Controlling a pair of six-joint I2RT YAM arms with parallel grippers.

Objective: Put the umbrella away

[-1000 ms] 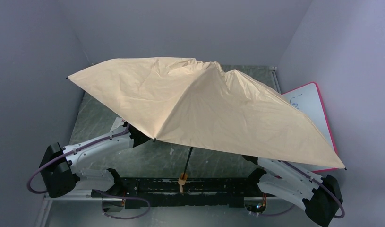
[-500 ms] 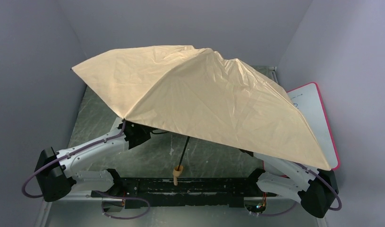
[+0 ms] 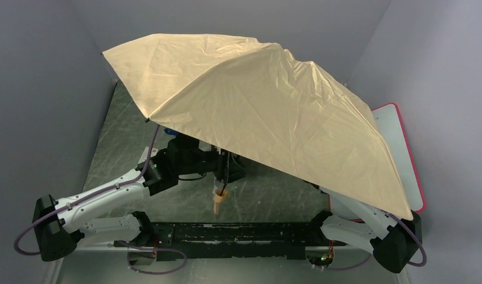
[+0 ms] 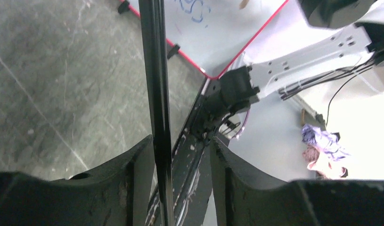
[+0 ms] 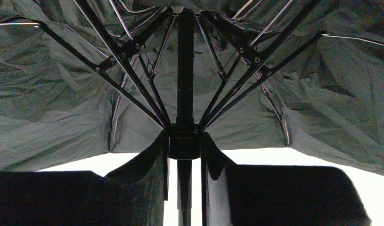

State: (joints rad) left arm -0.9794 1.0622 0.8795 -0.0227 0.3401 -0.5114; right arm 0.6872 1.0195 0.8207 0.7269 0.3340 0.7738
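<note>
The umbrella is open, its cream canopy tilted high over the table. Its thin dark shaft runs down to the small tan handle. My left gripper has reached under the canopy. In the left wrist view its jaws are open around the shaft, which lies near the left finger. My right gripper is hidden under the canopy in the top view. In the right wrist view it is shut on the black runner where the ribs meet the shaft.
A white board with a pink rim lies at the right, partly under the canopy, and also shows in the left wrist view. A black rail runs along the near edge. Grey walls stand close on both sides.
The canopy has risen and tilted back, baring more of the table. My left arm has drawn back and down a little to the shaft. The handle has moved a little up and left.
</note>
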